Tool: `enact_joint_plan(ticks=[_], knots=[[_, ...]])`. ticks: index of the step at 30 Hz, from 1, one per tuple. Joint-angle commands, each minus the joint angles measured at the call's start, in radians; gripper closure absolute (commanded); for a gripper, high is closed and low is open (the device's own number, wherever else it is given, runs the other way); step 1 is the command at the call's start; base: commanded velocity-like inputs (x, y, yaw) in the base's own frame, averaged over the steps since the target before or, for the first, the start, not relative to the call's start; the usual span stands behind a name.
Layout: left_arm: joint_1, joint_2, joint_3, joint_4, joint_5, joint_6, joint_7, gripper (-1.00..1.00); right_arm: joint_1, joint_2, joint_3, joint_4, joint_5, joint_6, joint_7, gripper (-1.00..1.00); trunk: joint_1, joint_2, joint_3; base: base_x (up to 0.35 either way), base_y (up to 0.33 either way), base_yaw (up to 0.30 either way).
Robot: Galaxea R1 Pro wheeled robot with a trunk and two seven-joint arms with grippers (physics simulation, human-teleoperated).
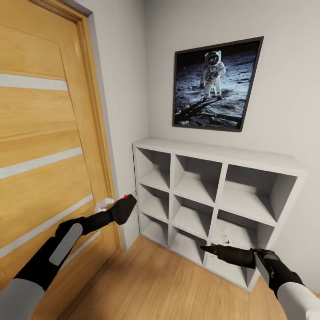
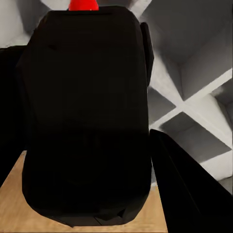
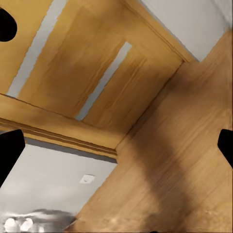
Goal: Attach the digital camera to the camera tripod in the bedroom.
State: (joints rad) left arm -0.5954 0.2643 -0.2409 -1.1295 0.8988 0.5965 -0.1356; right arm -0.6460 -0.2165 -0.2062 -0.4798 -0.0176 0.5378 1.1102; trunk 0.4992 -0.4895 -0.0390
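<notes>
The left gripper (image 1: 126, 208) is clamped on the digital camera (image 2: 85, 116), with its fingers showing on either side. The right gripper (image 1: 213, 251) points at the wooden door and the floor; its opening is unclear.

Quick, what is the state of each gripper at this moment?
Left gripper: shut on the digital camera, red button on top.
Right gripper: holds nothing; whether its jaws are open or closed cannot be told.

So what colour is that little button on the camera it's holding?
Bright red, on the black digital camera; the button shows best in the left wrist view.
</notes>
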Motion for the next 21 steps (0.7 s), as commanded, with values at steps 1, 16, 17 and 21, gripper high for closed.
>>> enact_joint_plan(ticks=[1,16,17,21], knots=[[-0.001,0.001,-0.001,0.029,0.005,0.002,-0.002,1.0,-0.001,-0.002,-0.004,0.028,0.007,0.008,-0.005,-1.0,-0.003,0.005,0.001,0.0,0.0,0.0],[-0.001,-0.129,-0.017,0.943,-0.039,-0.21,0.004,1.0,0.04,-0.048,-0.001,0.497,0.121,-0.385,-0.651,-1.0,-0.007,0.012,0.005,0.0,0.0,0.0],[0.001,-0.145,-0.02,0.984,-0.051,-0.242,0.005,1.0,0.055,-0.047,-0.001,0.501,0.124,-0.397,-0.675,-1.0,-0.007,0.012,0.005,0.0,0.0,0.0],[0.063,-0.205,-0.027,1.081,-0.128,-0.375,0.03,1.0,0.163,-0.043,-0.001,0.508,0.156,-0.429,-0.772,-1.0,-0.007,0.012,0.005,0.0,0.0,0.0]])
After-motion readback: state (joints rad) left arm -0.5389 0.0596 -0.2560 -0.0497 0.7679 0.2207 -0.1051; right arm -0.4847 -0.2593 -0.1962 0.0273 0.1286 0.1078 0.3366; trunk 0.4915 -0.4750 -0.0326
